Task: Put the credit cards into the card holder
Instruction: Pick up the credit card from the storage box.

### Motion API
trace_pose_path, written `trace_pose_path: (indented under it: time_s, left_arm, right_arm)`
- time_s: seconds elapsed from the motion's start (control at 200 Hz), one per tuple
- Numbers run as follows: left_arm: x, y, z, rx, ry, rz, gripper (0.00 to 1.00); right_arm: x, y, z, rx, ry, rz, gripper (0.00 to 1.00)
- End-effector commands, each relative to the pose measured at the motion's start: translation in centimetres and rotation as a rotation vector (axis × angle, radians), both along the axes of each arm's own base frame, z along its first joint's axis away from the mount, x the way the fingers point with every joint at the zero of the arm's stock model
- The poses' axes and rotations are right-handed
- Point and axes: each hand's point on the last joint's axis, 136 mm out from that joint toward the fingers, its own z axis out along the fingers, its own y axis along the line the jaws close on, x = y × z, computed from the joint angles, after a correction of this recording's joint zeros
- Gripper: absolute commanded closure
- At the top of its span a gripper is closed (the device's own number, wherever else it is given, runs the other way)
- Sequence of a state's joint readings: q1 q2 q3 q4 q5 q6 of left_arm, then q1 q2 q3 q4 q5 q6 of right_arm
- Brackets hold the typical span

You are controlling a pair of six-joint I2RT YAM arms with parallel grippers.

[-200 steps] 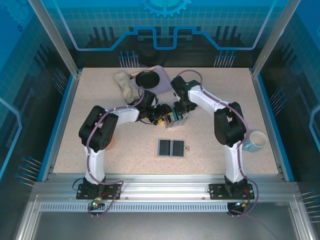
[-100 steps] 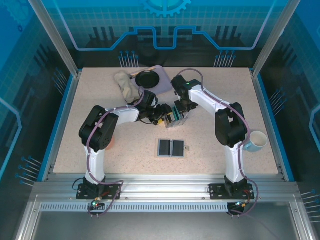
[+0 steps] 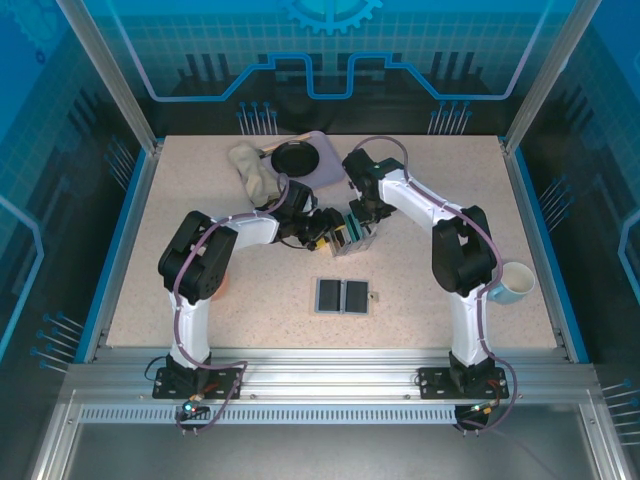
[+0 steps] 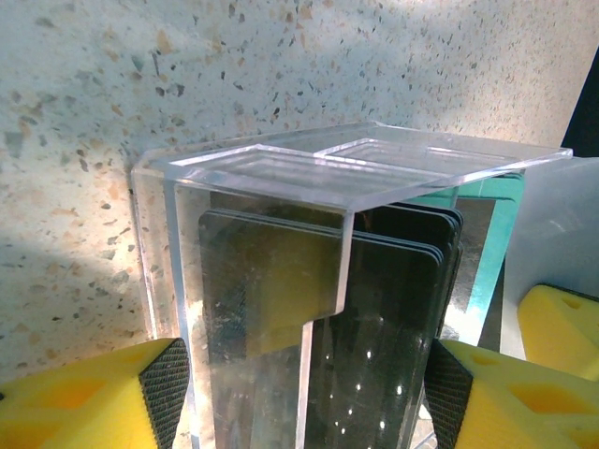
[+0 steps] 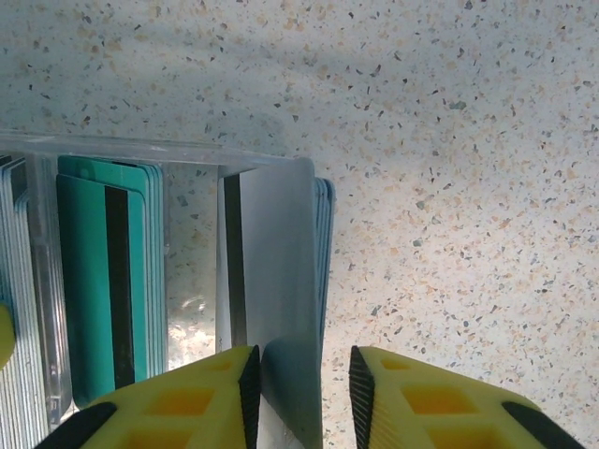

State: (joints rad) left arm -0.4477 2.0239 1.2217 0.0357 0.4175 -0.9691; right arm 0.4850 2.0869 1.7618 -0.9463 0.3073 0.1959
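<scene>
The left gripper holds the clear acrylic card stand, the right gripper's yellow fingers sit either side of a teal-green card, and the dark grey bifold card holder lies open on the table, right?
Not quite. The card between the fingers of the right gripper is a silver-grey plastic card with a dark stripe; the teal-green cards stand beside it. The right wrist view shows it.
</scene>
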Motion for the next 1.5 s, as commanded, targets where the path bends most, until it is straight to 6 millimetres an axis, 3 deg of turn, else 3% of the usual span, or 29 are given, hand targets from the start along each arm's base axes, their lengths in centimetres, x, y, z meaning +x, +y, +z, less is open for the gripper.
trace_pose_path:
  time_s: [0.0,0.745,1.11,1.28,1.496]
  left_arm:
    - [-1.3,0.7,-2.5,0.041,0.087,-0.008,0.30]
    - [-1.1,0.6,-2.3,0.037,0.082,-0.008,0.30]
    - [-1.1,0.4,-1.3,0.029,0.063,-0.016,0.30]
    - [-0.8,0.3,1.2,0.008,-0.002,-0.027,0.28]
    - [-0.8,0.6,5.8,-0.017,-0.105,-0.024,0.24]
  right_arm:
    - [0.2,-0.2,2.5,-0.018,-0.049,0.011,0.69]
    - [-0.2,-0.3,3.9,-0.009,-0.072,0.016,0.83]
    - [-1.4,1.5,6.5,0.152,-0.074,0.022,0.91]
    - [-2.7,3.0,8.4,0.354,-0.063,0.009,0.96]
    - [-3.7,2.9,11.6,0.682,-0.078,-0.082,0.96]
